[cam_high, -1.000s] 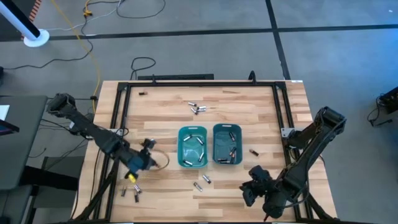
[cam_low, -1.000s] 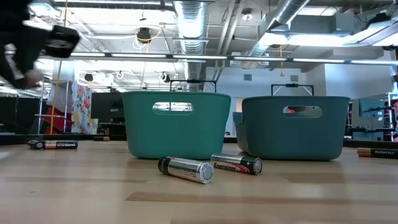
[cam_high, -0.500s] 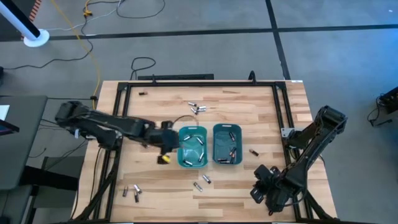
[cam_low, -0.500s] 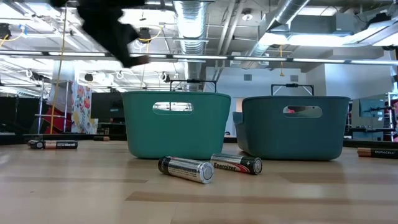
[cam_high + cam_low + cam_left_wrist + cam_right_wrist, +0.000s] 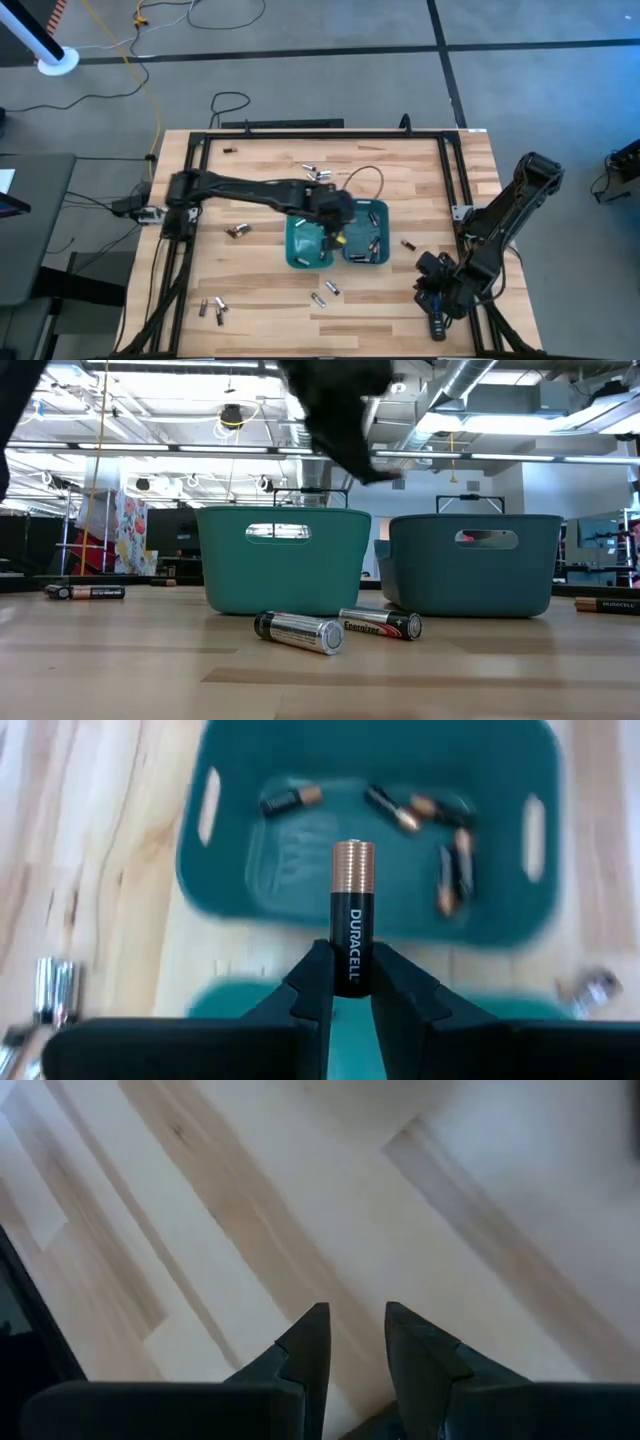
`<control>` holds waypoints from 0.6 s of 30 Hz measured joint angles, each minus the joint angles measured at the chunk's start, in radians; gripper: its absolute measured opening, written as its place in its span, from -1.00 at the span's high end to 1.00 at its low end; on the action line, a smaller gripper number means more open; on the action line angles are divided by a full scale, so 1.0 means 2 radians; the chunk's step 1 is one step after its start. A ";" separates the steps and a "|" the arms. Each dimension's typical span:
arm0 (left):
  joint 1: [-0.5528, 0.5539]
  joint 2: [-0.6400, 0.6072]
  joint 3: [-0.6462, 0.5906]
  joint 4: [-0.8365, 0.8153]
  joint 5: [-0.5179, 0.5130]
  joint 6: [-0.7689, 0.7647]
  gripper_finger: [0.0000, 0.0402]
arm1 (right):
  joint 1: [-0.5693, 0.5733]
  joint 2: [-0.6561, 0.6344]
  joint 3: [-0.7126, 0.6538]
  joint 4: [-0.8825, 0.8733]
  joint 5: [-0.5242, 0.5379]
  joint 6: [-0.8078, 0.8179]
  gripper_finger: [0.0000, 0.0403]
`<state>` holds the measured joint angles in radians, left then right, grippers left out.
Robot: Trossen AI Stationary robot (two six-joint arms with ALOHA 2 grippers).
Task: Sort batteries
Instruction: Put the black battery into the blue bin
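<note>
High view: left gripper (image 5: 336,228) reached out over the gap between the two teal bins, left bin (image 5: 296,258) holding silvery cells, right bin (image 5: 364,208) holding dark ones; loose batteries (image 5: 318,175) lying beyond the bins, more near the front edge (image 5: 325,292) and front left corner (image 5: 211,308); right gripper (image 5: 438,300) parked near the front right corner, clear of everything

Low view: two silvery Energizer cells (image 5: 299,632) lying just in front of the bins; dark blurred arm overhead

Left wrist view: fingers (image 5: 315,982) pinched tight on a Duracell battery (image 5: 352,916), copper end forward, poised above the bin of dark copper-ended cells (image 5: 443,885)

Right wrist view: fingers (image 5: 308,1345) slightly parted, nothing between them, bare wooden table (image 5: 250,1210) below

Step in hand, judged: carrying a dark cell to its bin. Next: centre over the right bin, then release, taking care not to drop it into the gap
</note>
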<state>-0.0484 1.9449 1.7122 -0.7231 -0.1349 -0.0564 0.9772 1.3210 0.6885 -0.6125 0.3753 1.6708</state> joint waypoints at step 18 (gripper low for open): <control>0.012 0.167 0.142 -0.011 0.039 -0.036 0.71 | -0.023 -0.045 -0.010 -0.011 0.009 -0.055 0.42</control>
<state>-0.0236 2.2780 1.9962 -0.7452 -0.0568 -0.1287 0.9321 1.2312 0.6689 -0.6346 0.3924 1.5613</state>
